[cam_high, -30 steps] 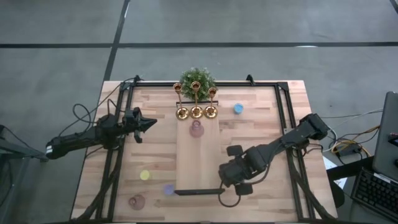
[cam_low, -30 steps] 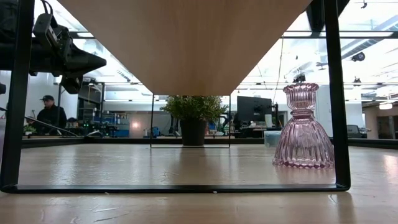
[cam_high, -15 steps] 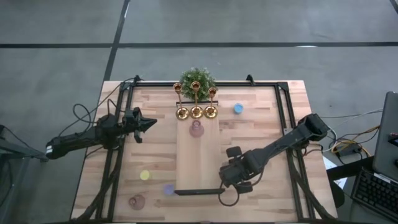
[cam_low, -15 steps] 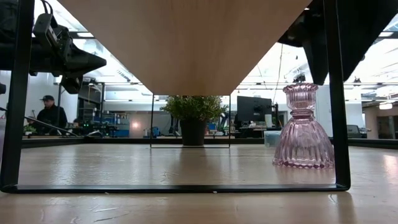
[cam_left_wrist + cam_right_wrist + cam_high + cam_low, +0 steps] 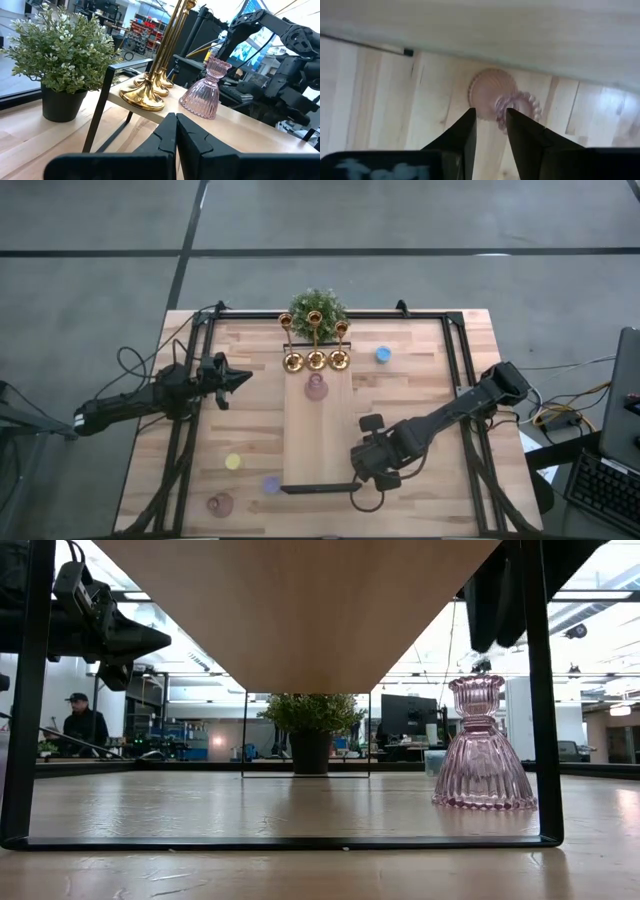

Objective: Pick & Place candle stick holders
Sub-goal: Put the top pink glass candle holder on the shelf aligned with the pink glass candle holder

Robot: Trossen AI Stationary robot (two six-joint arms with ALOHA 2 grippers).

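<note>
Pink holder shifted slightly; right tool seemingly open above it.

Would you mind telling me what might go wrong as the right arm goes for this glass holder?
1. The right pincer stands open above the pink glass holder, whose cup sits off-centre toward one finger; closing might tip it.
2. The holder stands close to the shelf's black leg, so the arm may knock the frame.
</note>
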